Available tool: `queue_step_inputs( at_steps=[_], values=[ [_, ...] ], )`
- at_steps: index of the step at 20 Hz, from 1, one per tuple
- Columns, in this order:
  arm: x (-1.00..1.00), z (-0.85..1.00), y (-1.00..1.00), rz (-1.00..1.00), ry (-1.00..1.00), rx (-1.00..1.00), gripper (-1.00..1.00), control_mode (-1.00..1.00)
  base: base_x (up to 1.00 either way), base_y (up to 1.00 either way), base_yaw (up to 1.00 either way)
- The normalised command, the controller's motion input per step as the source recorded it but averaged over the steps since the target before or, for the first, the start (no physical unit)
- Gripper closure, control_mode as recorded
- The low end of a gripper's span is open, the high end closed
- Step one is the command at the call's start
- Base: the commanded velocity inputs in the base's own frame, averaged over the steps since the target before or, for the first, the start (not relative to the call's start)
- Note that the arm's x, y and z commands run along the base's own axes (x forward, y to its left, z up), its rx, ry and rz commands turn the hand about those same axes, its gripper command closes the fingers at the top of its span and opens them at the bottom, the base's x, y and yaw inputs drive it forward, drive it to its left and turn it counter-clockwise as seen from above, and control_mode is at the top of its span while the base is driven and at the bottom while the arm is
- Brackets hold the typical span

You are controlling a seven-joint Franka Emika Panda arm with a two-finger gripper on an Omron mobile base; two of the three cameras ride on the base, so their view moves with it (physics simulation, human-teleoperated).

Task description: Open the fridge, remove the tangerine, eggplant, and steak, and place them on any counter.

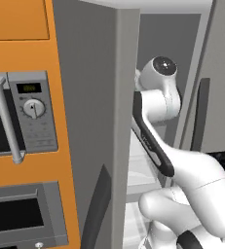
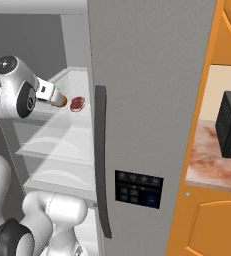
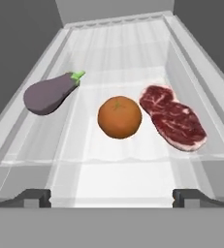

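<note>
A: Left base view — item: fridge point(image 1: 89, 97), left door swung open; the arm reaches past its edge, into the interior.

B: Right base view?

A: Gripper point(image 2: 62, 101) at upper-shelf height, steak point(image 2: 77, 103) just beyond it. Right door shut; the surface point(image 2: 214, 165) lies well to the right.

B: Hand view?

A: Shelf point(image 3: 118, 169) stock, left to right: eggplant point(image 3: 49, 93), tangerine point(image 3: 120, 116), steak. Fingers point(image 3: 33, 197) spread wide, holding nothing — tangerine centred ahead. Advice: advance straight, straddle its widest part, avoid nudging the neighbours, then close.
</note>
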Motion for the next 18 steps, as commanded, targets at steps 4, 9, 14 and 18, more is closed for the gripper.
queue_step_inputs(
  at_steps=[4,9,14,18],
  values=[
    [0.99,-0.04,0.00,0.00,0.05,-0.04,-1.00,-1.00,0.00,0.00,0.00],
    [0.85,-0.27,0.00,0.00,0.13,-0.09,-1.00,-1.00,0.00,0.00,0.00],
    [0.67,-0.34,0.00,0.00,0.11,-0.08,-1.00,-1.00,0.00,0.00,0.00],
    [-0.01,-0.34,0.00,0.00,0.03,-0.06,-1.00,-1.00,0.00,0.00,0.00]
  ],
)
